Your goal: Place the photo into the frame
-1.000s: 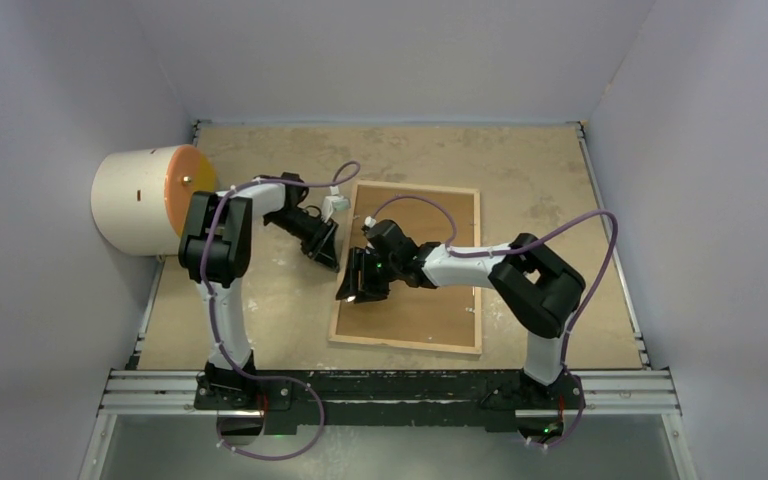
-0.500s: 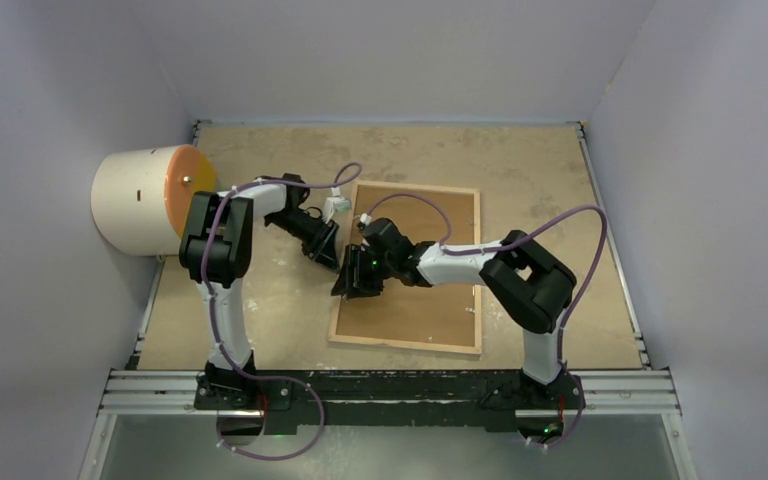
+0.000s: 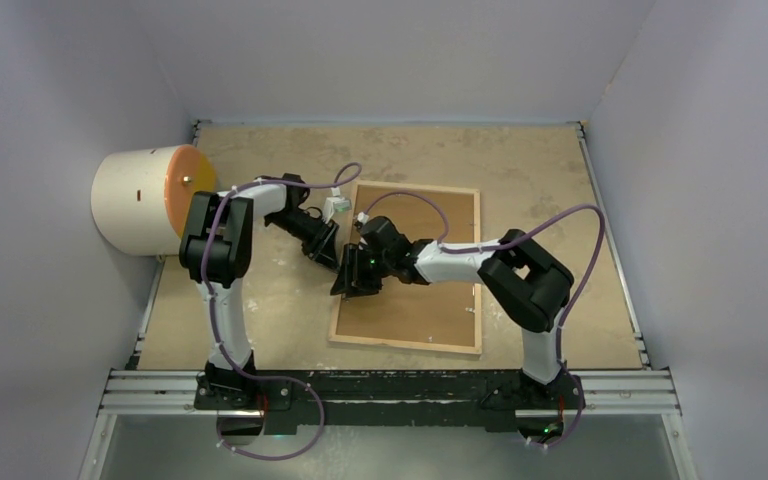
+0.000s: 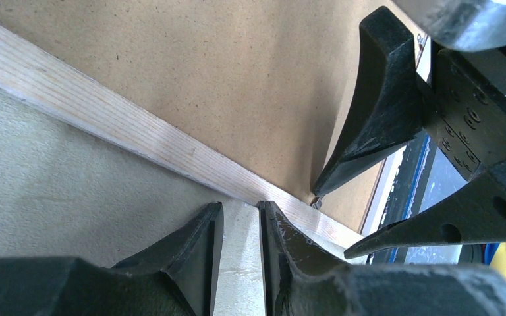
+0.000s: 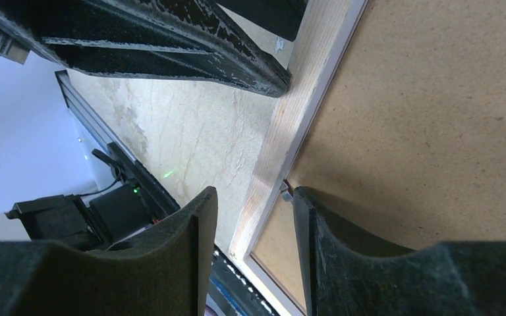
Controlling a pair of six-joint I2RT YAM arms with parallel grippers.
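The frame [image 4: 138,135] lies flat and back-up on the counter [image 3: 560,170], about mid-counter. Its long axis runs from the near edge toward the far wall, leaning slightly off square. A brown backing board [image 3: 425,300] fills its wood-brown rails.

Both arms meet at the frame's left long rail, about halfway along it. The left gripper [image 4: 240,207] comes in from the counter side, with its tips at the outer edge of that rail. Its fingers stand only a narrow slit apart and a pale strip shows in the gap. Whether they pinch anything I cannot tell.

The right gripper [image 5: 253,192] reaches across the board from the right with its fingers apart, astride the same rail. One finger is over the bare counter. The other is over the board, its tip just beside a small metal tab [image 5: 284,191] at the rail's inner edge. The two grippers sit just beside each other, crowding that stretch of rail.

Well apart, at the counter's left edge, a white drum [image 3: 135,200] lies on its side, its orange round face turned toward the arms.

By count there are one frame, one backing board, one drum and two arms.
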